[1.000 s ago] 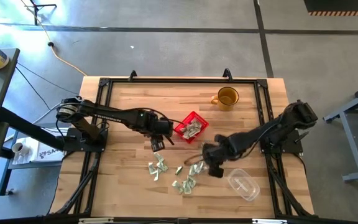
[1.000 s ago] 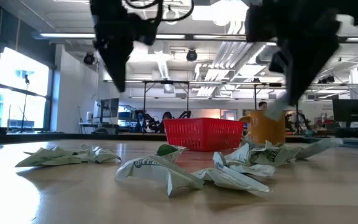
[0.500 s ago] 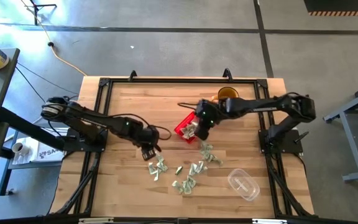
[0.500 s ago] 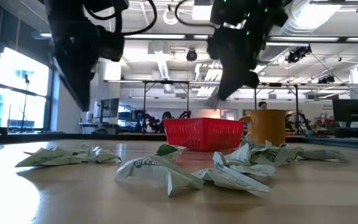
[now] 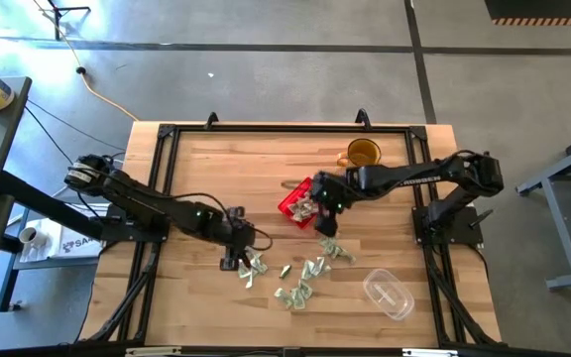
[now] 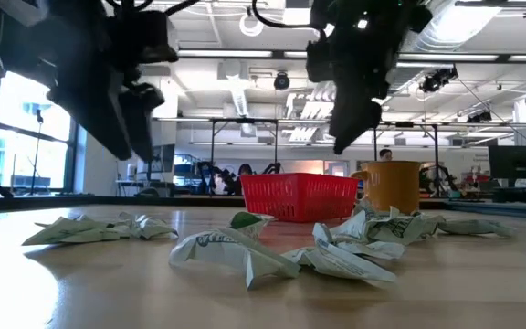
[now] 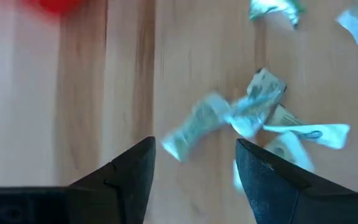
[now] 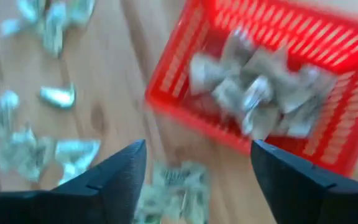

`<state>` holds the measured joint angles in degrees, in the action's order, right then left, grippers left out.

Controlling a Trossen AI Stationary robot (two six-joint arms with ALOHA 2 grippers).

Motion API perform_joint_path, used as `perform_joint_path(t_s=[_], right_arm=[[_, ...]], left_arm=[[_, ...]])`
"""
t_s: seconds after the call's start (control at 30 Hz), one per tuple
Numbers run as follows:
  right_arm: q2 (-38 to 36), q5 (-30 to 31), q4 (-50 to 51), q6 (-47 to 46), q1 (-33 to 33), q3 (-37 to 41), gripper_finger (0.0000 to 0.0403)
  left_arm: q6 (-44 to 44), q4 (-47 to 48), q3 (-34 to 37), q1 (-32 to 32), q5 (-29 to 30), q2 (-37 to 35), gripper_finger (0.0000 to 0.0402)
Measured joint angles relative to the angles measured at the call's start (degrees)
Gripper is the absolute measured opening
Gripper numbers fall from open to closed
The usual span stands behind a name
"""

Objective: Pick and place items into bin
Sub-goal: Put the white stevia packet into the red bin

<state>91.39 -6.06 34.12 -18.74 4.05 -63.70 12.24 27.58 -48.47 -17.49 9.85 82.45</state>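
Note:
Several small pale green-and-white wrapped items [image 5: 295,294] lie scattered on the wooden table's near middle, and more lie inside the small red bin [image 5: 287,206]. My left gripper [image 7: 194,168] hovers open, tilted down, just left of the leftmost items [image 7: 229,118], touching none. My right gripper [image 8: 197,180] hangs open above the table at the bin's [image 8: 166,93] near edge, with nothing between its fingers. The low view shows both grippers, the left [image 6: 121,128] and the right [image 6: 354,123], well above the tabletop.
An amber mug [image 5: 362,155] stands at the far right behind the bin. A clear plastic container [image 5: 389,295] lies at the near right. Loose items [image 5: 330,248] sit just near of my right gripper. A black frame runs along the table's edges.
My right gripper has swung from the near-right items toward the far side to the bin, carrying a pale piece; that piece no longer shows at its fingertips. My left gripper has moved from beside the bin toward the near-left and down, over the leftmost items.

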Motion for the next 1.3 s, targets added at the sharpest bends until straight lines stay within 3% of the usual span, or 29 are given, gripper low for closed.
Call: perform_joint_path(t_s=[0.13, 0.37, 0.6, 0.7, 0.83, 0.93, 1.1, 1.3], right_arm=[[0.0, 2.8, 5.9, -0.8, -4.1, 0.0, 0.0301], [0.0, 10.1, 14.5, -7.5, -11.2, 0.0, 0.0320], [0.0, 15.1, 16.9, -14.1, -17.4, 0.0, 0.0328], [0.0, 16.0, 17.7, -16.6, -19.3, 0.0, 0.0328], [0.0, 15.8, 19.3, -21.3, -21.6, 0.0, 0.0326], [0.0, 17.9, 20.7, -25.0, -23.8, 0.0, 0.0322], [-1.4, 24.5, 25.5, -34.5, -27.3, 0.0, 0.0312], [-4.0, 30.1, 31.7, -44.6, -29.8, 0.0, 0.0309]], left_arm=[[-9.0, -1.3, 0.7, 2.5, -5.8, 2.7, 0.0247], [-22.7, -6.3, 2.0, 3.3, -9.6, 8.2, 0.0220], [-25.2, -9.7, 1.7, 4.1, -6.9, 12.7, 0.0191], [-25.7, -10.1, 1.8, 5.6, -8.1, 13.4, 0.0147], [-26.0, -11.3, 1.4, 8.5, -6.7, 13.3, 0.0048], [-25.9, -6.8, -1.0, 11.0, -4.0, 12.8, 0.0025], [-28.3, -0.1, -10.7, 14.1, -0.2, 11.6, 0.0053], [-34.3, -10.0, -19.9, 20.6, -5.3, 13.9, 0.0025]])
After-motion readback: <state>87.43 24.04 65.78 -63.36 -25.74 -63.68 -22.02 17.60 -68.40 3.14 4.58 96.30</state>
